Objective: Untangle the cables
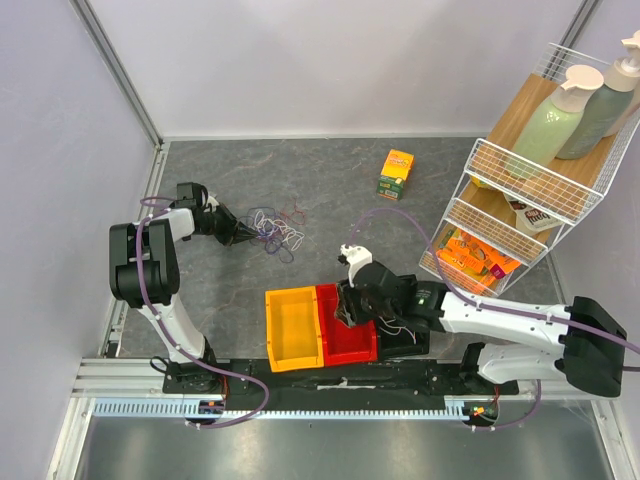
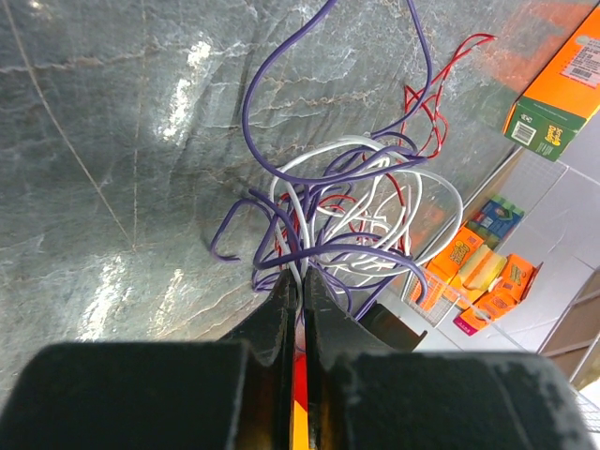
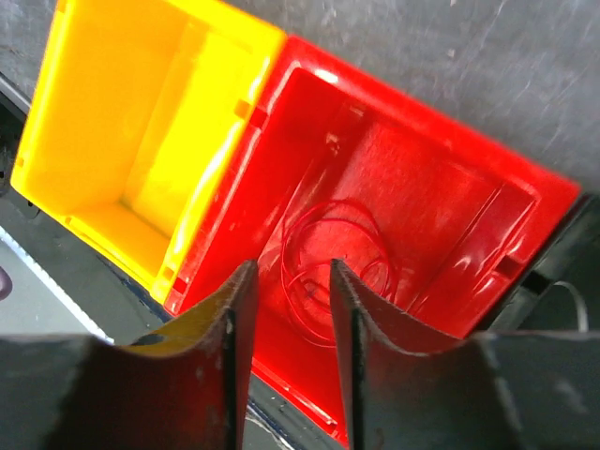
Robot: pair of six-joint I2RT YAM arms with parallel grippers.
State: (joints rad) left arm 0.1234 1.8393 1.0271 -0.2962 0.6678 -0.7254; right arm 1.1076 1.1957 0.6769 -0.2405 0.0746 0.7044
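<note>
A tangle of purple, white and red cables [image 1: 275,230] lies on the grey table; it also shows in the left wrist view [image 2: 347,220]. My left gripper [image 1: 243,236] is at the tangle's left edge, shut on cable strands [image 2: 300,277] of purple and white. My right gripper [image 1: 352,312] hangs open over the red bin [image 1: 350,335]. A coiled red cable [image 3: 328,258] lies on the bin's floor [image 3: 422,197], below my open jaws [image 3: 291,272]. No black cable shows.
A yellow bin [image 1: 293,328] adjoins the red one; it also shows in the right wrist view [image 3: 141,122]. An orange box [image 1: 397,173] stands behind the tangle. A wire rack [image 1: 530,170] with bottles and snack packs fills the right side.
</note>
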